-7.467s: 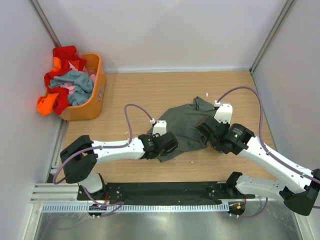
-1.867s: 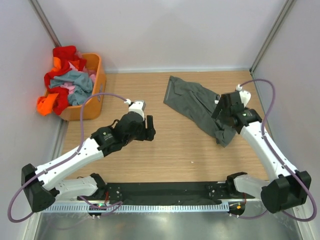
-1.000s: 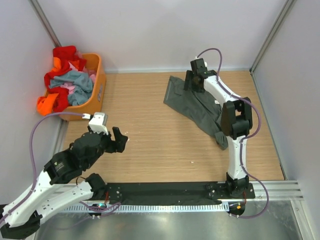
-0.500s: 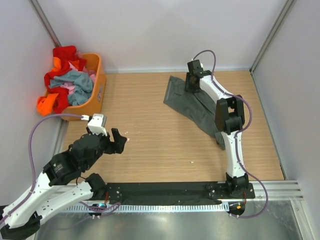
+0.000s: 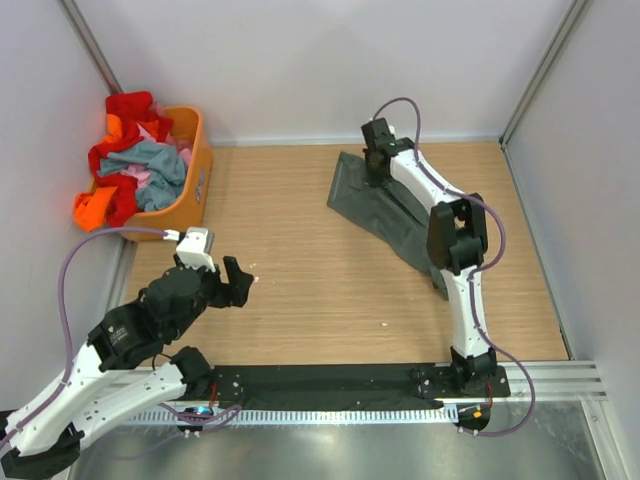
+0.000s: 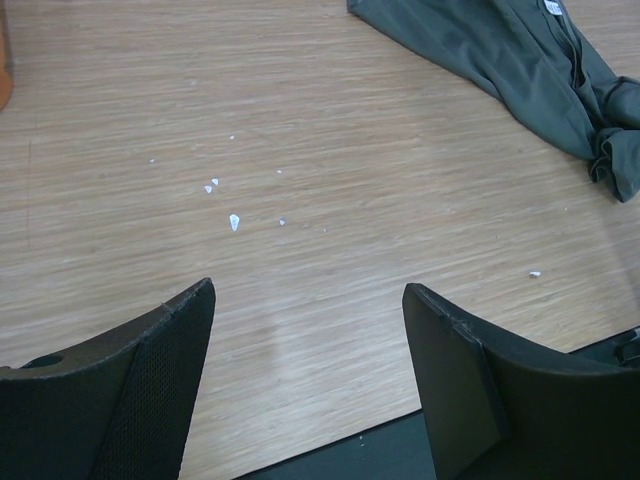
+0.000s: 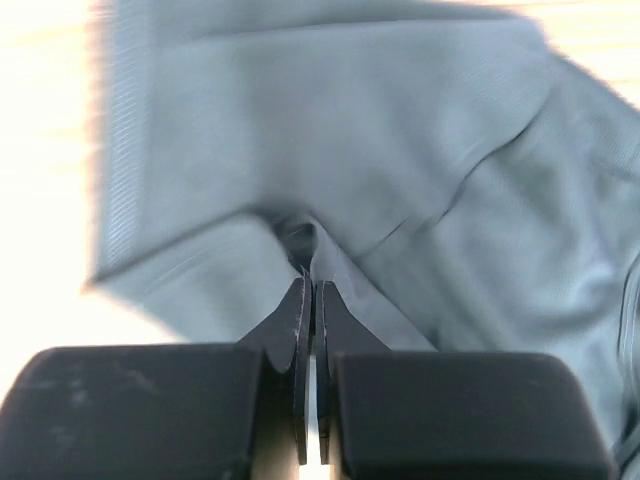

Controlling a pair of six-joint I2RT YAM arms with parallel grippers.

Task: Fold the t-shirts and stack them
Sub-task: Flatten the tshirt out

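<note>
We see the dark grey t-shirt (image 5: 375, 210) lying on the wooden table (image 5: 300, 250), on its far right part, stretched out in a long, rumpled band that runs diagonally from the far side toward the near right; its near end is bunched up. The right gripper (image 7: 308, 290) is down on the far end of this shirt, near a hemmed edge; its jaws are pressed together with a small fold of the grey cloth pinched between their tips. The left gripper (image 6: 308, 295) hangs over bare wood at the near left, well apart from the shirt; its jaws stand wide with nothing between them. A few white specks (image 6: 233, 222) lie on the wood in front of it. The other t-shirts (image 5: 140, 165), red, orange, pink and blue-grey, are heaped in the orange basket (image 5: 190, 200) in the far left corner; some red and orange cloth spills over its left rim.
</note>
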